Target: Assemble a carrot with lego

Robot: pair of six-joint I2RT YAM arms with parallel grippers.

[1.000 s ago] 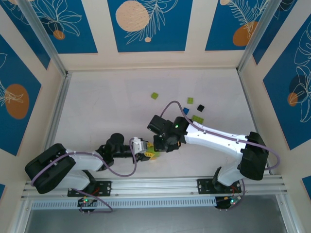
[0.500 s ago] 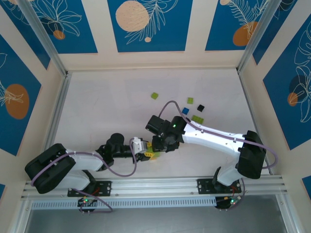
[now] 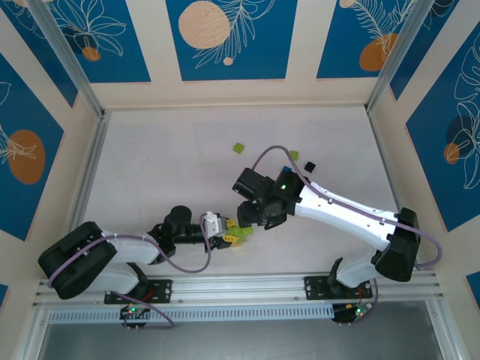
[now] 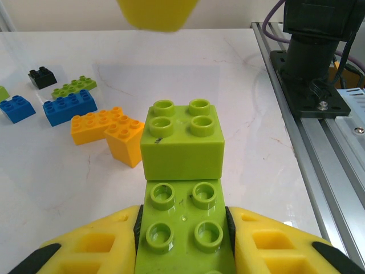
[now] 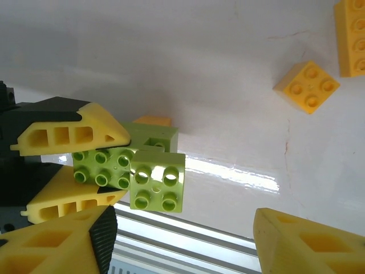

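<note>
Now the lime green square plastic brick sits, seemingly pressed on, atop the longer lime green studded brick, which the left gripper clamps by the white table's near edge; the right gripper hangs just beside, jaws spread and empty, loose orange bricks lying nearby

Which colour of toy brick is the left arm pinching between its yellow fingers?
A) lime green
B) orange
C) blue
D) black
A: in the left wrist view the left gripper has its yellow fingers clamped on a lime green studded plastic brick with a second lime green brick stacked on its far end, while the orange bricks and blue bricks lie loose on the white table.
</note>
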